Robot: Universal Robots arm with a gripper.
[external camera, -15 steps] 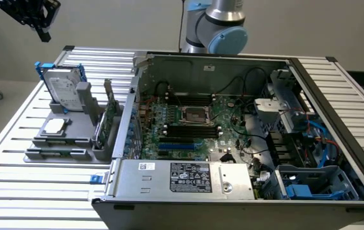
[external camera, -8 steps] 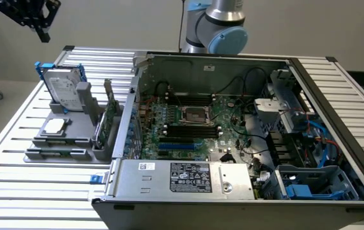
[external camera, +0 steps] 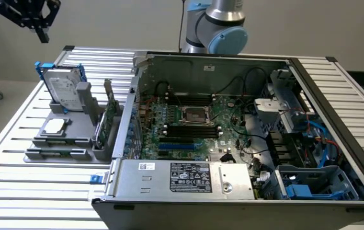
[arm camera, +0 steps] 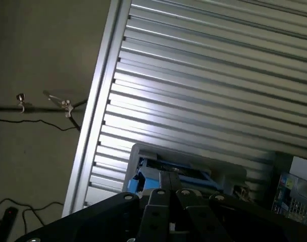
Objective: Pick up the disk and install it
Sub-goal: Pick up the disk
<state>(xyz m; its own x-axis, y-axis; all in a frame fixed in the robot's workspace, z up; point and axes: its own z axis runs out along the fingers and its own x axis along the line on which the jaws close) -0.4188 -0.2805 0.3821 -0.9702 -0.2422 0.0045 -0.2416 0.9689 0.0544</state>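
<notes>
Here, the disk [external camera: 63, 88] stands upright in a grey rack [external camera: 73, 154], a chip [external camera: 54, 125] and green card [external camera: 110, 115] slotted alongside, beside the open case [external camera: 208, 67]. The gripper [external camera: 42, 34] hangs above, jaws clenched, empty. Slatted table [external camera: 22, 191]; cables [arm camera: 37, 121] on the floor [arm camera: 37, 60].

No words or numbers can be read. The disk [external camera: 69, 98] has a white label [external camera: 61, 86], but its print is too tiny. The silver box [external camera: 137, 184] at the front edge of the computer case [external camera: 233, 215] has a black label [external camera: 190, 177] and a small white sticker [external camera: 145, 166], both too small to read.
</notes>
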